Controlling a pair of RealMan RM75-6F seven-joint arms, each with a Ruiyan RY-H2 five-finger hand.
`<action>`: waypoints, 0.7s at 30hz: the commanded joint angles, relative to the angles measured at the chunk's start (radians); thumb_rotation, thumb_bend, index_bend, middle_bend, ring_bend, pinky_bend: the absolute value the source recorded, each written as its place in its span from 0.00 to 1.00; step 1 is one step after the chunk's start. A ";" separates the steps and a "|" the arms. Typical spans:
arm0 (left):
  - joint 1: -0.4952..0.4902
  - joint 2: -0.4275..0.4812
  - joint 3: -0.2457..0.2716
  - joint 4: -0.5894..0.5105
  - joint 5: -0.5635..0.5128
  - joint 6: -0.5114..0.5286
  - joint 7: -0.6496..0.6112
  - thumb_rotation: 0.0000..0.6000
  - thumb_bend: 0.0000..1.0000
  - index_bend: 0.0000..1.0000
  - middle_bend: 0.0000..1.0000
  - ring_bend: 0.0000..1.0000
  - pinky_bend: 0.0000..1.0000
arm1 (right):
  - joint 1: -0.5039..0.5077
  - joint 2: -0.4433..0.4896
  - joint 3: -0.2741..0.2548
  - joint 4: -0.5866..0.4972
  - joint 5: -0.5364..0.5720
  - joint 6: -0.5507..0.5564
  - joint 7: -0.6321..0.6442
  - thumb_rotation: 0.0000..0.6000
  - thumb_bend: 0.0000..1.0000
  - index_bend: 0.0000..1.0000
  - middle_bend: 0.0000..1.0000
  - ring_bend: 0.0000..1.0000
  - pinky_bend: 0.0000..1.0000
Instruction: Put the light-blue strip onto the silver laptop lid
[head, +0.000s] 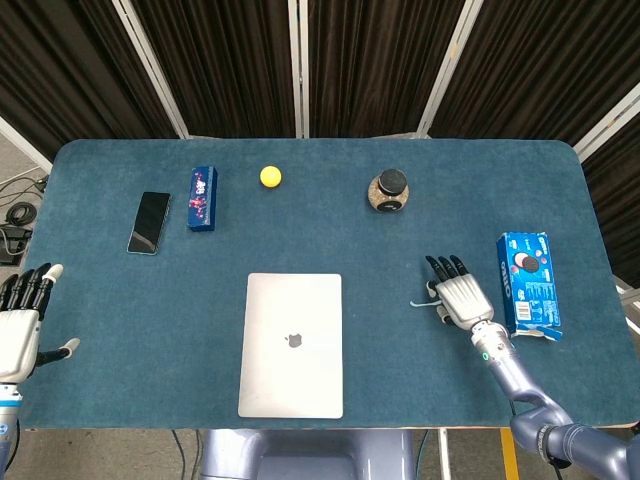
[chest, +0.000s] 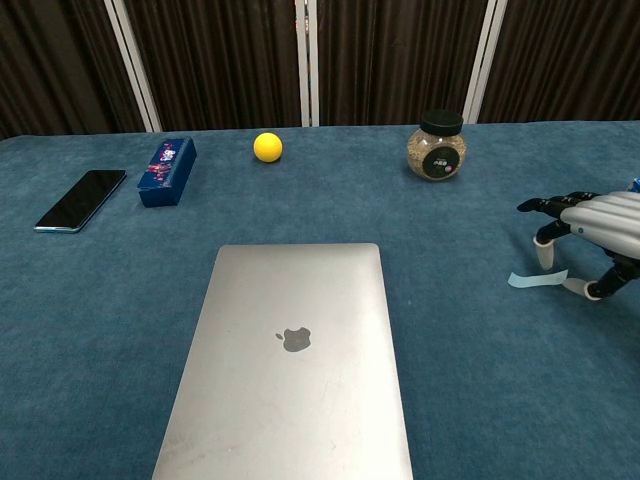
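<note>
So the little light-blue paper strip (chest: 537, 279) is lying flat on the dark blue felt tabletop (head: 120, 320), lower right of the chest view, well off to the right of the closed silver laptop (head: 291, 344). In the head view most of it shows, left of the hand. The laptop lid sits bottom centre with the apple logo showing and nothing on it

The right hand (chest: 592, 224) is hunched right by the strip, palm down, fingers spread with the dark fingertips (chest: 528, 205) reaching left; the pale index fingertip looks like it's planted just behind the strip and the thumb tip sits at the strip's right end. It isn't gripping anything that I can see, fingers apart, strip on the felt

Just right of that hand in the head view is a blue cookie box (head: 528, 282), looks like Oreo from the cookie picture, though the lettering is too small to read. Upper middle there's a round clear jar with a black lid (chest: 437, 146) and a dark label I can't read, then a yellow ball (chest: 267, 146), a dark blue narrow box with pinkish print (chest: 166, 158) (unreadable), and a black smartphone (chest: 81, 200) over on the left

Left hand (head: 20, 325) is parked at the lower left edge of the head view, fingers extended and apart, holding nothing
</note>
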 joint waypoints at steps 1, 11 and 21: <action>-0.001 0.000 0.000 0.000 0.000 0.000 0.000 1.00 0.00 0.00 0.00 0.00 0.00 | 0.003 -0.010 -0.005 0.015 -0.001 -0.001 0.014 1.00 0.33 0.50 0.00 0.00 0.00; -0.001 0.001 0.001 -0.001 -0.002 -0.001 -0.003 1.00 0.00 0.00 0.00 0.00 0.00 | 0.008 -0.034 -0.015 0.054 -0.007 0.006 0.047 1.00 0.38 0.58 0.00 0.00 0.00; -0.002 0.002 0.003 -0.004 -0.002 0.000 -0.004 1.00 0.00 0.00 0.00 0.00 0.00 | 0.013 -0.036 -0.016 0.058 -0.026 0.041 0.058 1.00 0.43 0.64 0.00 0.00 0.00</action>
